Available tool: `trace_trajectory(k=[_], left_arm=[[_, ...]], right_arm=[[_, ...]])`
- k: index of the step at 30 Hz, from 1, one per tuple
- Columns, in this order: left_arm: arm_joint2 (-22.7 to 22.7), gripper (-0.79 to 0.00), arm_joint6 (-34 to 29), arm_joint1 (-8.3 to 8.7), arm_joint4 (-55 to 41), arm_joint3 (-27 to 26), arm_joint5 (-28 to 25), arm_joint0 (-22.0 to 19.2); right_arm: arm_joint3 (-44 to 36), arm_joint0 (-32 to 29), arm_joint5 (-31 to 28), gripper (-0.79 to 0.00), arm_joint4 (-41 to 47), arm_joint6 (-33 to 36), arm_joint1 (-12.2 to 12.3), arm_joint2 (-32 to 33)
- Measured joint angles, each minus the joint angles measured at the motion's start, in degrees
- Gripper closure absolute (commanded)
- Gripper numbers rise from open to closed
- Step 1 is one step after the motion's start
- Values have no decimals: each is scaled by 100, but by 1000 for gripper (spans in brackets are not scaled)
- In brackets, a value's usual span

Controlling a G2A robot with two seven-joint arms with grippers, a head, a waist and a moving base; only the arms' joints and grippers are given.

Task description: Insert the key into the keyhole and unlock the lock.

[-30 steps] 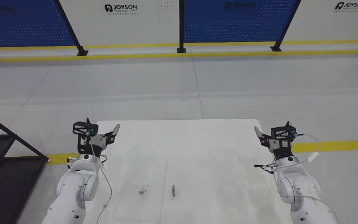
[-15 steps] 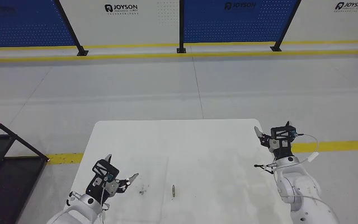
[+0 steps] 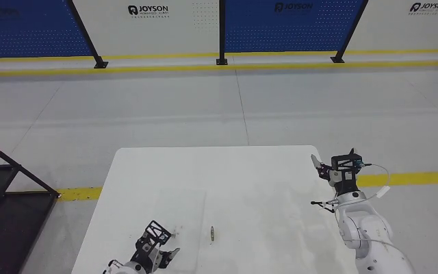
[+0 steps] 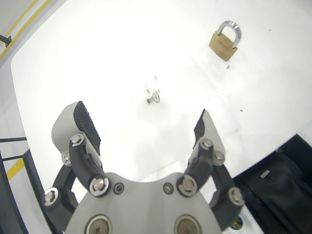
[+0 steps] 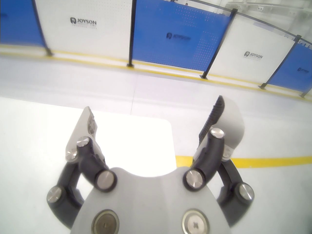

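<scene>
A small silver key (image 4: 154, 97) lies flat on the white table (image 3: 260, 185), just ahead of my left gripper (image 4: 141, 112). That gripper is open with nothing between its ribbed pads (image 4: 86, 125). A brass padlock (image 4: 225, 43) with a steel shackle lies farther off, beyond the key and to one side. From above, the padlock (image 3: 212, 233) is near the table's front edge and the left gripper (image 3: 166, 240) sits just left of it. My right gripper (image 3: 327, 166) hangs open at the table's right edge, far from both things; its wrist view has it (image 5: 153, 107) over the table's far corner.
A faint clear sheet (image 3: 179, 219) covers the table's front-left part, under the key but not the padlock. A black metal frame (image 3: 20, 181) stands left of the table. Dark gear (image 4: 275, 174) lies below the near table edge.
My left arm has swung from the table's left edge down to the front edge and now faces the key. The right arm, key and padlock have not moved.
</scene>
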Motion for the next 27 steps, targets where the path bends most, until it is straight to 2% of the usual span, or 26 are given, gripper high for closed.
trace_trajectory(k=[3, 4, 6, 8, 21, 27], left_arm=[[208, -662, -140, -15, 150, 166, 83, -203], [260, -576, -160, -21, 165, 208, 118, -255], [371, -505, -193, -36, 182, 320, 216, -375], [488, -397, -240, -54, 208, 431, 345, -494], [987, -354, -528, -111, 672, 822, 724, -940], [1055, -292, -523, -123, 696, 942, 798, -1018]], right_arm=[[0, 0, 0, -785, 0, 0, 0, 0], [0, 0, 0, -785, 0, 0, 0, 0], [0, 0, 0, -785, 0, 0, 0, 0], [0, 0, 0, -785, 0, 0, 0, 0], [0, 0, 0, -785, 0, 0, 0, 0], [0, 0, 0, -785, 0, 0, 0, 0]])
